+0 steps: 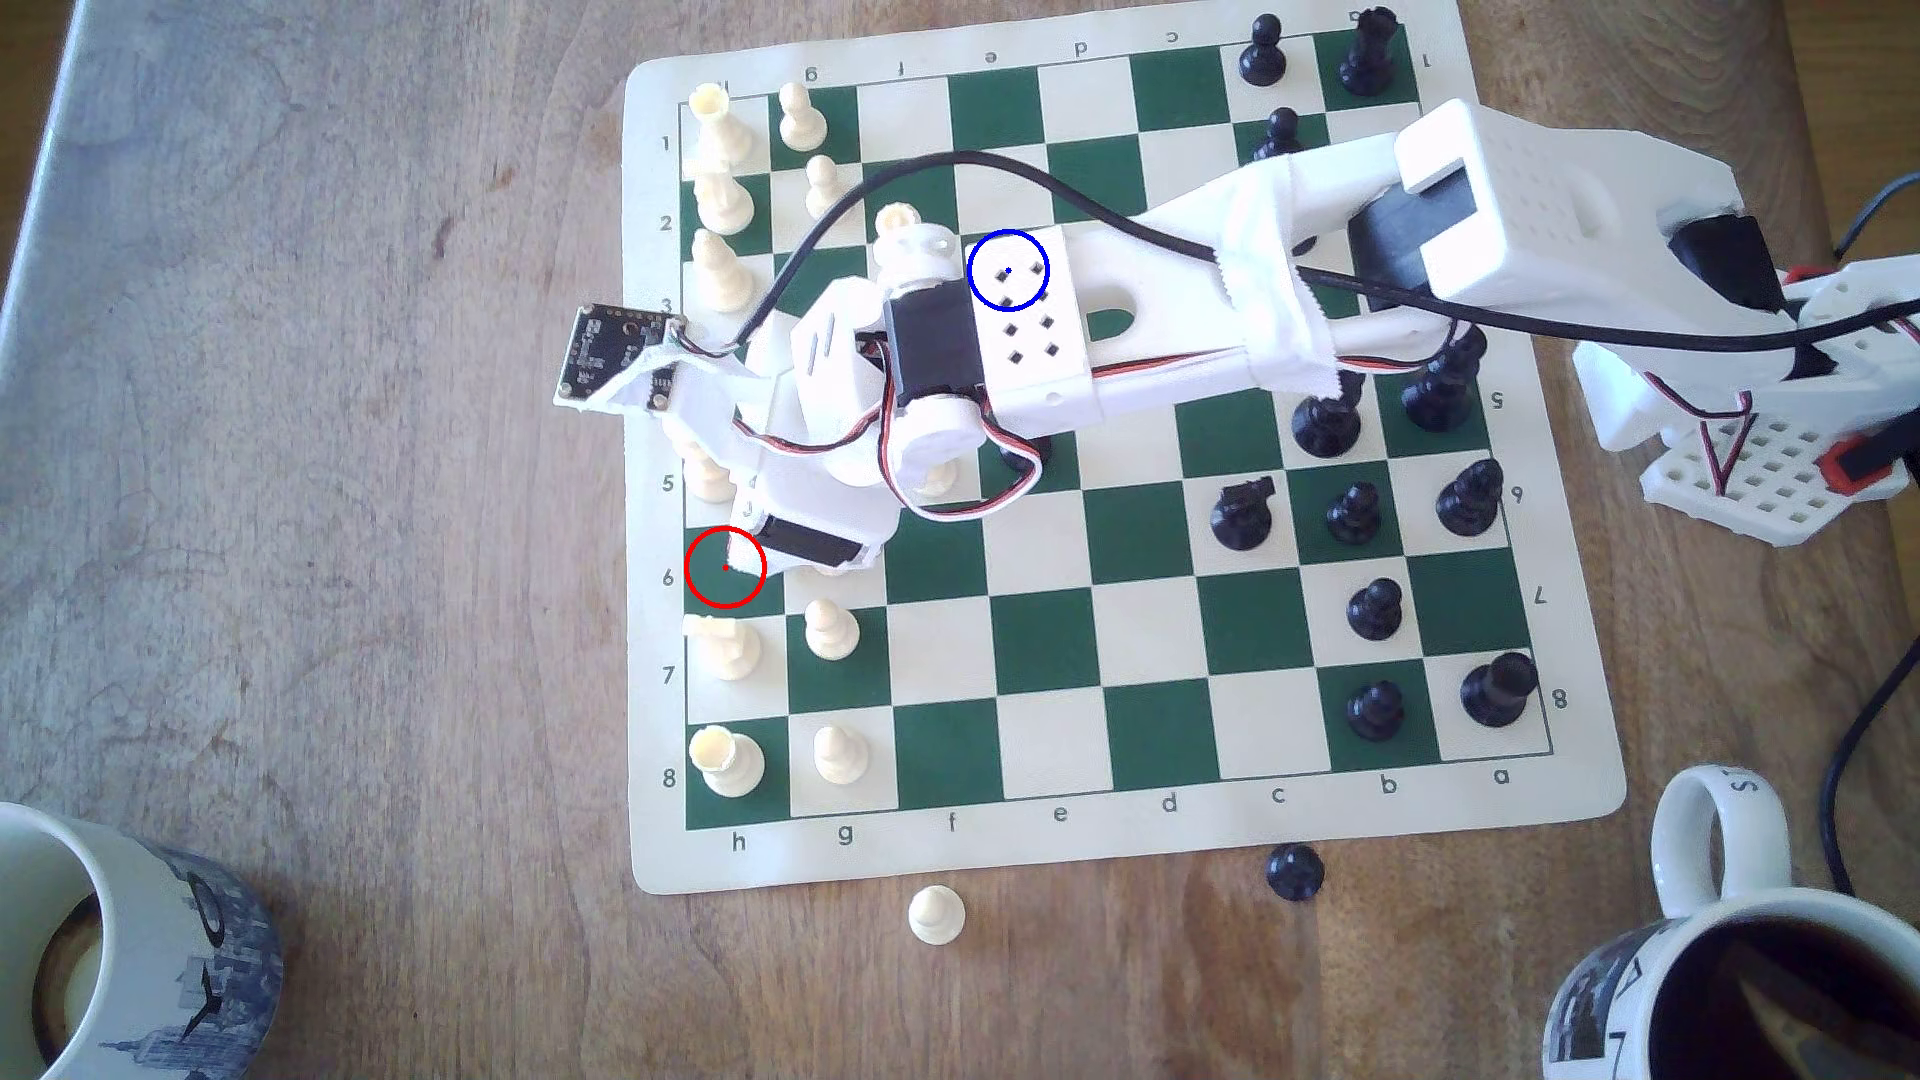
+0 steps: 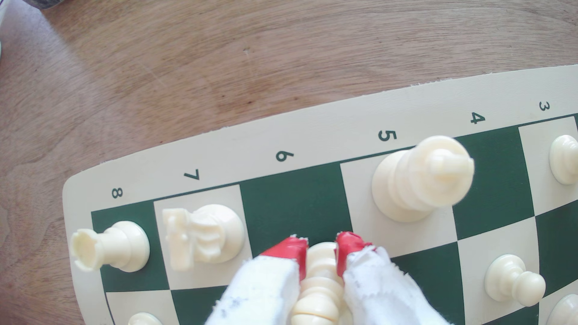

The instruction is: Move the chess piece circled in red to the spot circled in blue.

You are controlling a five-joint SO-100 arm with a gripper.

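Note:
My gripper (image 2: 322, 247) has red-tipped, white-wrapped fingers (image 2: 291, 250) shut on the cream bishop-like piece (image 2: 319, 281), the chess piece circled in red. The piece's head pokes out between the tips and its ringed body lies along the fingers. Beyond the tips, the dark green square by the numeral 6 (image 2: 294, 203) is bare. In the exterior view the gripper (image 1: 764, 556) sits at the edge of the red ring (image 1: 725, 567) on that square. The blue ring (image 1: 1008, 270) is drawn over my forearm, which hides the spot circled in blue beneath it.
Beside the bare square stand a cream king (image 2: 419, 178), a knight (image 2: 203, 234) and a rook (image 2: 109, 247). Black pieces (image 1: 1351, 514) crowd the exterior view's right. A cream pawn (image 1: 936, 914) and a black pawn (image 1: 1295, 870) lie off the mat. Mugs (image 1: 125, 935) (image 1: 1745, 976) stand at the near corners.

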